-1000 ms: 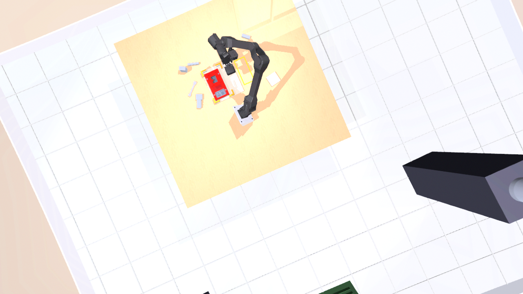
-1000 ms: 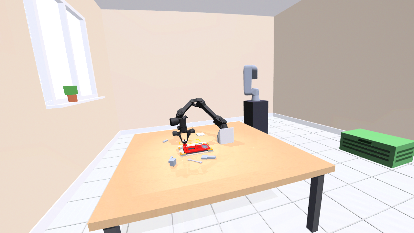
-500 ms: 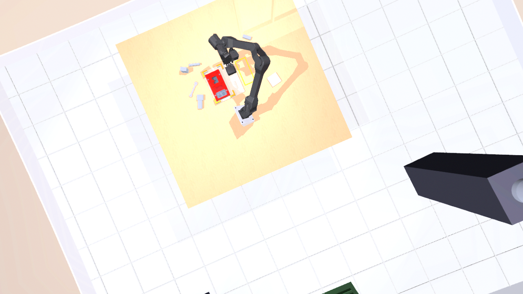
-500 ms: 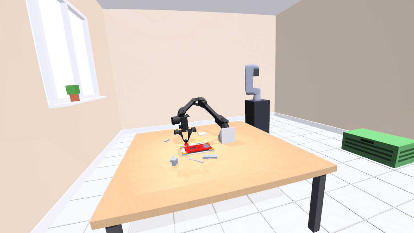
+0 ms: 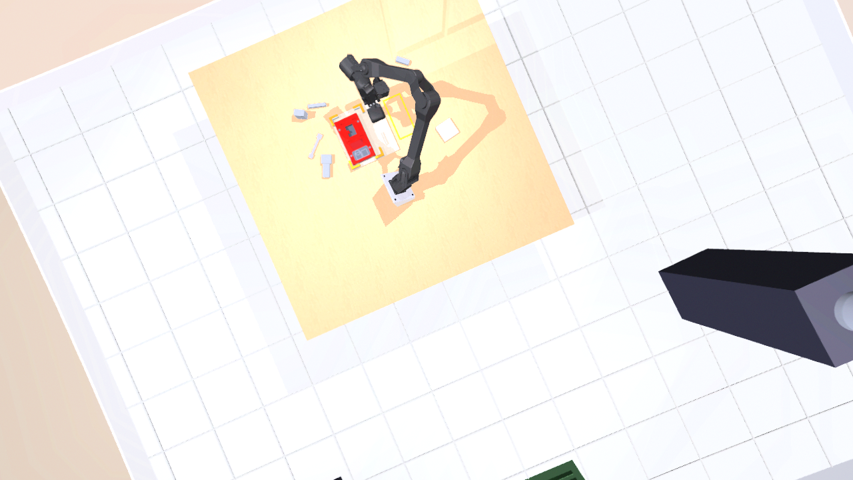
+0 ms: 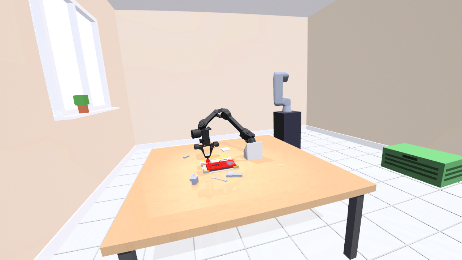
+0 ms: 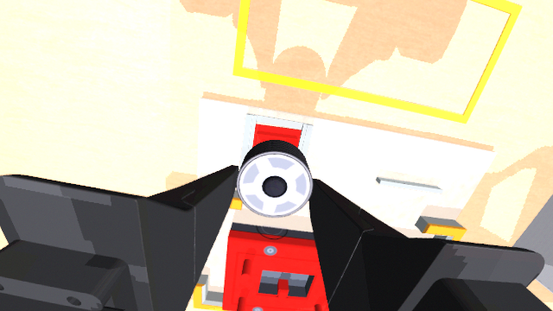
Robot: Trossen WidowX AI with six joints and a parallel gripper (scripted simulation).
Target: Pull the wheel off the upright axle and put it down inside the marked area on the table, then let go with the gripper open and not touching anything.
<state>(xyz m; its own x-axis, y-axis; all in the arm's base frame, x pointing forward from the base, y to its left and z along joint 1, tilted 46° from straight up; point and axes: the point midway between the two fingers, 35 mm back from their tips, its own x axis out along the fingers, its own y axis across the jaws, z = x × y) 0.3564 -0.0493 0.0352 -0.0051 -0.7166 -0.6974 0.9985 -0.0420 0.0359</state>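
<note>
My gripper (image 6: 207, 156) (image 7: 274, 180) is shut on the wheel (image 7: 275, 207), a black tyre with a white hub, one finger on each side. The wheel is level, over the small red base (image 7: 277, 130) on the white plate (image 7: 346, 147). The hub's centre shows as a dark disc in the wrist view, with no axle tip standing out above it. The axle is hidden, so I cannot tell whether the wheel is still around it. The marked area is a yellow outline (image 5: 392, 119) (image 7: 389, 102) on the table, beyond the plate in the wrist view.
A red panel (image 5: 359, 141) (image 6: 222, 165) (image 7: 242, 255) lies beside the plate among yellow-and-grey corner brackets. A thin grey bar (image 7: 408, 185) is on the plate. Several grey pieces lie around, including a block (image 5: 300, 113) (image 6: 194, 179). A white square (image 5: 447, 129) (image 6: 225, 148) lies past the marked area.
</note>
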